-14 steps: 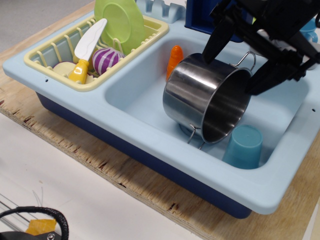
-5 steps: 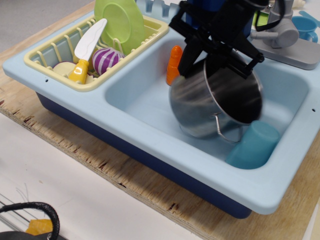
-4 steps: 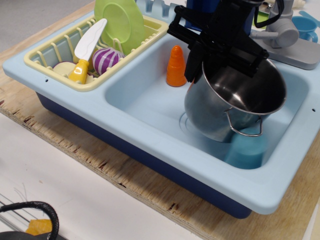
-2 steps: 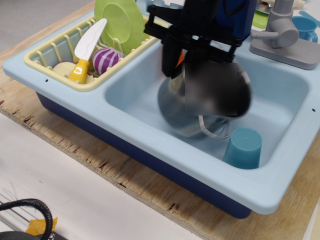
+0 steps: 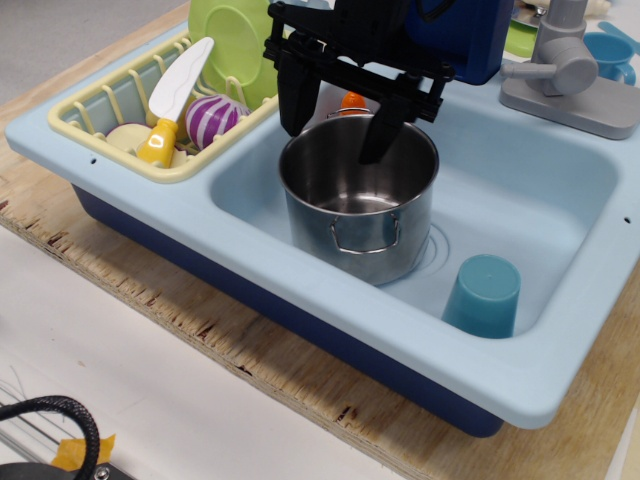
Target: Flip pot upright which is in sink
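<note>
- Black cable (image 5: 60,425) curls in at the bottom left corner, cut off by the frame edge, with a scrap of yellow tape (image 5: 88,449) beside it on the white table (image 5: 150,400).
- Plywood board (image 5: 300,370) sits under the sink (image 5: 250,250); the sink's right end runs out of frame.
- Teal cup (image 5: 483,294) stands mouth-down at the near right of the basin, apart from the pot.
- Pot (image 5: 360,200) stands upright on the basin floor, left of centre, mouth up; one wire handle faces the camera, the other shows at the far rim.
- Gripper (image 5: 335,110) is black, above the pot's far rim. Its fingers are spread wide: the left-hand one (image 5: 293,95) comes down outside the far left of the rim, the right-hand one (image 5: 378,130) reaches inside the pot. Whether either touches the steel cannot be told; nothing is clamped between them.
- Orange toy (image 5: 351,100) behind the pot is mostly hidden by the pot; only its top shows.
- Yellow rack (image 5: 100,110) at far left holds a white knife with a yellow handle (image 5: 178,95), a purple striped piece (image 5: 213,120) and a green plate (image 5: 235,40) whose top is cut off.
- Grey faucet (image 5: 565,75) at far right is partly cut off; a blue block (image 5: 460,35) of the arm hides what lies behind it.
</note>
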{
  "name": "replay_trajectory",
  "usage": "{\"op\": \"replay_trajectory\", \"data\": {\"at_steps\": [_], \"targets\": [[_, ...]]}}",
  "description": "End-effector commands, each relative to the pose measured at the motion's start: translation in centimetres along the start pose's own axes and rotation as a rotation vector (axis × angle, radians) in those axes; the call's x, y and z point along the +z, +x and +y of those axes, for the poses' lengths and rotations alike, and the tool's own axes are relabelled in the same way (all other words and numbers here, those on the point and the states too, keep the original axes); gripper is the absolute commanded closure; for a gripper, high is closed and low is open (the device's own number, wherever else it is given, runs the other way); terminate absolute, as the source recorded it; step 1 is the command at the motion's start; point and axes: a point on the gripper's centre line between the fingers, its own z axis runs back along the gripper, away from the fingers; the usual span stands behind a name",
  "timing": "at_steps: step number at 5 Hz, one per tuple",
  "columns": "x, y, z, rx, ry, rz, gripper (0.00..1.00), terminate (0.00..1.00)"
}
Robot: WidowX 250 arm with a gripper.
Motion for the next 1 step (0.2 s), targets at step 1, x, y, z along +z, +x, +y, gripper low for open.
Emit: {"op": "replay_trajectory", "data": {"at_steps": [1], "targets": [[1.24, 0.11, 0.22, 0.008, -0.011, -0.044, 0.0, 1.0]]}}
